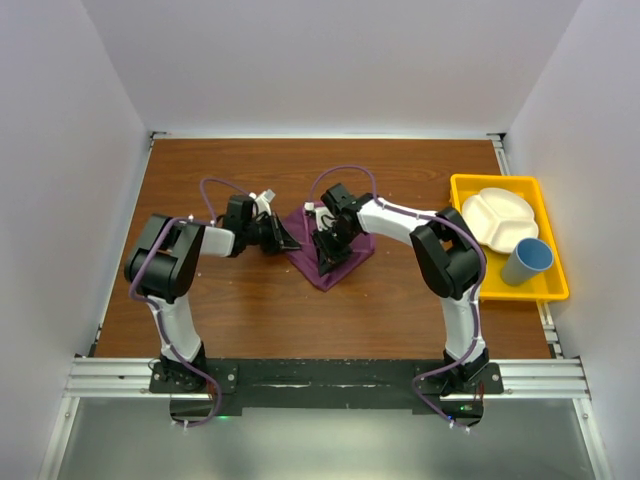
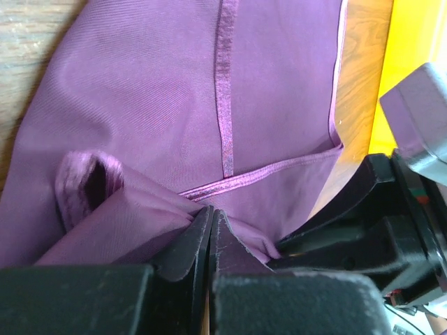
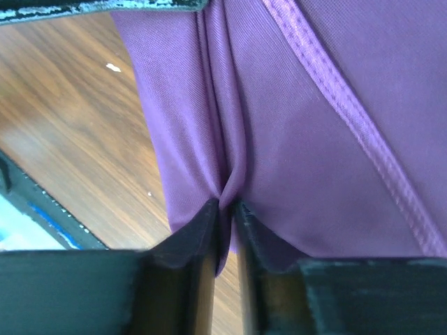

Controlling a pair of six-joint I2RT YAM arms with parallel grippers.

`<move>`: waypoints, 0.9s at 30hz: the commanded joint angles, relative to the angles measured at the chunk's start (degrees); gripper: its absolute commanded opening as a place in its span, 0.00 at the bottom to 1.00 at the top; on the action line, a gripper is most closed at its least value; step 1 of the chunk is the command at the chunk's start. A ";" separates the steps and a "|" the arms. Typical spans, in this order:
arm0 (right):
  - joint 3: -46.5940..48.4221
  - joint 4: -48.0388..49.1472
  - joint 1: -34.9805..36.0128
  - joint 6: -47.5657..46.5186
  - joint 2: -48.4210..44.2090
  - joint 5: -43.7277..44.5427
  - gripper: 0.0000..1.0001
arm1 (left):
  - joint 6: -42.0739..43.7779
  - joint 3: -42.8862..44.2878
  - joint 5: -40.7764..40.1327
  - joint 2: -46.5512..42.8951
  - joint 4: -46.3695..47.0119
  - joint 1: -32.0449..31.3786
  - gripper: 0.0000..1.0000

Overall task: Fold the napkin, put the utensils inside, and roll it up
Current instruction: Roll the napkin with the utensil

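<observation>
napkin (image 1: 345,265) lies bunched at the middle of the wooden table (image 1: 250,300), between the two arms. left gripper (image 2: 211,218) has its fingers pressed together on a pinch of cloth near the hem. right gripper (image 3: 227,209) nips a ridge of cloth, fingers nearly touching. to fold cleanly, i judge the left should stay and hold the cloth while the right lets go and moves along the napkin, with the edge held taut so no wrinkle gets trapped.
</observation>
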 commanded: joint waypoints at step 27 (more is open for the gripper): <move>-1.24 -6.06 2.05 -4.33 -13.43 24.89 0.43 | 3.97 2.20 -9.84 6.19 -14.64 -0.02 0.00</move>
